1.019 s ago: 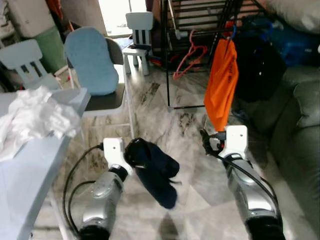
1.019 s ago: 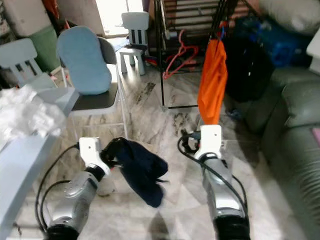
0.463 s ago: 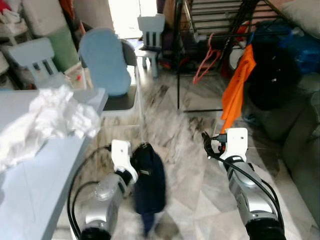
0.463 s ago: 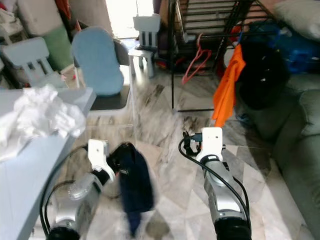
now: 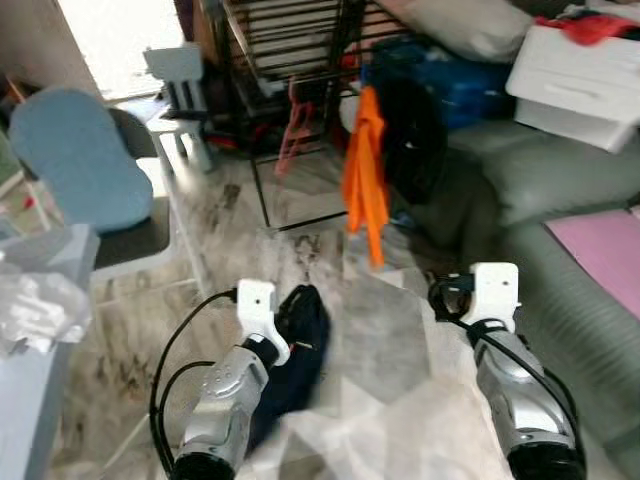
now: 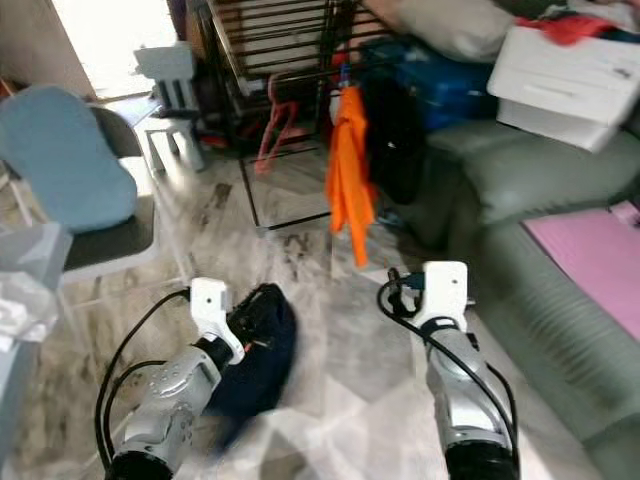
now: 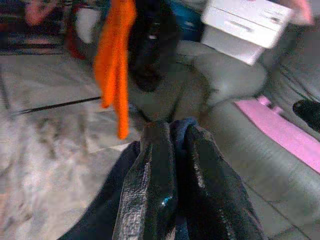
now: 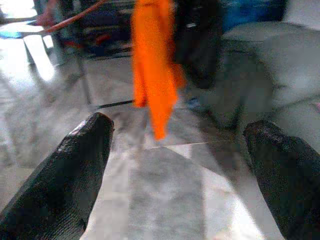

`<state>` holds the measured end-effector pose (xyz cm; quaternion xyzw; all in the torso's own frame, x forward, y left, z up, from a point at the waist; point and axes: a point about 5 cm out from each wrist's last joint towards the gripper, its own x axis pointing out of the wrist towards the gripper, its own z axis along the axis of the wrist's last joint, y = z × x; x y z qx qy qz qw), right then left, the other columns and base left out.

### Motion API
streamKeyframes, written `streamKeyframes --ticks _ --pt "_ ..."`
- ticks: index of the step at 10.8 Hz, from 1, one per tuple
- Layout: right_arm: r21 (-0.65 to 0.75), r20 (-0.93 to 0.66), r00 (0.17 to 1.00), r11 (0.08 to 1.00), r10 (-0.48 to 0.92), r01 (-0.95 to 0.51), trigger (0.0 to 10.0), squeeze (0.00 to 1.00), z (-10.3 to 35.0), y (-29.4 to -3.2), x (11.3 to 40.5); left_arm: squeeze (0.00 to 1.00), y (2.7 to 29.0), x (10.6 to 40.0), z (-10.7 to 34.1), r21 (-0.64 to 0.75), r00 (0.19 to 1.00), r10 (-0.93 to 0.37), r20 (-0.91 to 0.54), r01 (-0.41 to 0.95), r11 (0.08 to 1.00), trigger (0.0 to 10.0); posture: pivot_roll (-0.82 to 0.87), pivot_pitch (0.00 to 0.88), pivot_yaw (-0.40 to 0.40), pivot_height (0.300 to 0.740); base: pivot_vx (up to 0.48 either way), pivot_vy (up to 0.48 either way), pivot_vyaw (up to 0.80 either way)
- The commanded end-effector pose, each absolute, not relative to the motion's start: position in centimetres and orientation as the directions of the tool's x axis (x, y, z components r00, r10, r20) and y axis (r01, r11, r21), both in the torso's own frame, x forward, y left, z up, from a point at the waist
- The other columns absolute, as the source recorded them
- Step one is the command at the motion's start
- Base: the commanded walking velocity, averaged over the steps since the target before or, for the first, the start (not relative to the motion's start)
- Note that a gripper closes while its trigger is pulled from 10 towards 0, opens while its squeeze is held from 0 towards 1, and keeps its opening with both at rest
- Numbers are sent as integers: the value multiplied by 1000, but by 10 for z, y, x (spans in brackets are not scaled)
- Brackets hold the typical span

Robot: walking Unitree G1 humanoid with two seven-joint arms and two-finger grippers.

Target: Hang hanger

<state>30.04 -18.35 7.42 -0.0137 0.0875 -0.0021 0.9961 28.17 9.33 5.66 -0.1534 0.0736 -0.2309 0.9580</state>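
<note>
My left gripper has its jaws pressed together on a dark navy garment, which hangs low at about 7 o'clock in my head view, just off my left wrist. I take it the hanger is inside that bundle, but no hook or shoulder of it can be made out. My right gripper is spread wide with nothing between the fingers, pointing at the orange garment.

The black drying rack stands at 12 o'clock, well apart from me. The orange garment and a black garment hang from it; a pink hanger dangles at 11 o'clock.

Risks, as I judge them: I am pinching cloth and not the hanger itself, so the load may slide or swing as I walk, and the trailing fabric could brush the marble floor. With the hook hidden, I could miss the rail. The sofa at 3 o'clock leaves my right arm little room.

Containers: a white box at 1 o'clock on the sofa back holds something red, too blurred to name.
</note>
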Motion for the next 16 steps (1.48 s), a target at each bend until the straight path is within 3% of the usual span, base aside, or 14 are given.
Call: streamKeyframes --ticks 1,9,12,16 --pt "-15 -171 984 999 41 -44 10000 0 75 -170 306 0 100 284 58 -330 902 -427 -57 387 861 10000 -188 0 15 740 379 0 0" --pt "-40 -179 970 984 166 -176 10000 0 72 -147 320 0 124 284 55 -287 955 -289 -60 261 922 10000 -85 0 -63 740 375 0 0" --pt "-38 -153 975 985 161 -169 10000 0 77 -143 324 0 141 282 54 -274 969 -239 -67 213 938 10000 -110 0 -37 740 365 0 0" --pt "-47 -168 977 989 131 -140 10000 0 68 -154 312 0 143 286 64 -264 970 -242 -41 223 938 10000 -120 0 -27 740 374 294 -200"
